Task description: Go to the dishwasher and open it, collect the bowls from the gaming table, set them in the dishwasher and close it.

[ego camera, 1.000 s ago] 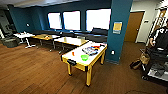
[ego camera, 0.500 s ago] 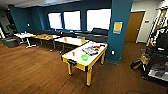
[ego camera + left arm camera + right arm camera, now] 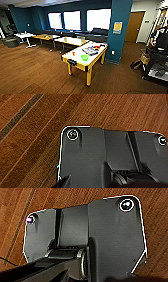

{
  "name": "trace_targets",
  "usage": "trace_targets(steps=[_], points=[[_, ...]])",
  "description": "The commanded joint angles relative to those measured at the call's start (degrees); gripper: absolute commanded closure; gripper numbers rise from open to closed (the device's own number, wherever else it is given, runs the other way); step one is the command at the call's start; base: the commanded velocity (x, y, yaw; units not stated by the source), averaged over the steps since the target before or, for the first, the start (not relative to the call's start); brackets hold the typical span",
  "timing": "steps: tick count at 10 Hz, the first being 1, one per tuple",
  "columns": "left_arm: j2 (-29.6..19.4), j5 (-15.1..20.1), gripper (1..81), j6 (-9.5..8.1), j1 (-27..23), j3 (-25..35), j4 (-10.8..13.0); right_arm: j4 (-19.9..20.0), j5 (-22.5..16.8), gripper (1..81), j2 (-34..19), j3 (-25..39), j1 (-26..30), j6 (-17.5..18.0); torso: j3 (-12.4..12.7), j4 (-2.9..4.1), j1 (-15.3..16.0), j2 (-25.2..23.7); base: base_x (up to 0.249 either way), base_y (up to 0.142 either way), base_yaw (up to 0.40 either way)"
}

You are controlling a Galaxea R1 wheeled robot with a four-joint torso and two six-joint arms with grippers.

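— What lies ahead of you, from the left?

— A white side table (image 3: 25, 35), then wooden-topped tables (image 3: 71, 40) along the windows, then the gaming table (image 3: 86, 65) near a blue pillar (image 3: 120, 30). The green bowl (image 3: 85, 57) sits by its near end, likely left there for collecting.

— Anything in the way?

— Open wood floor (image 3: 32, 72); a cart (image 3: 157, 67) stands off right.

— Your grippers?

— Whether either is spread or closed, I cannot tell.
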Motion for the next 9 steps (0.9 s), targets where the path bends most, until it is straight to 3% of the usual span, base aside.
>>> trace_targets(steps=[1, 5, 9], points=[[-0.42, 2.33, 1.0, 0.54, -2.38, -0.38, 0.2, 0.47, -2.99, 1.0, 0.3, 0.3, 2.92, -0.11, 0.0, 0.0, 0.0, 0.0, 0.0, 0.0, 0.0], [-0.42, 2.41, 1.0, 0.54, -2.38, -0.38, 0.2, 0.38, -2.99, 1.0, 0.39, 0.3, 3.02, -0.2, 0.0, 0.0, 0.0, 0.0, 0.0, 0.0, 0.0], [-0.42, 2.33, 1.0, 0.54, -2.38, -0.38, 0.2, 0.38, -2.99, 1.0, 0.57, 0.22, 2.93, -0.2, 0.0, 0.0, 0.0, -0.02, 0.0, 0.098, 0.0]])
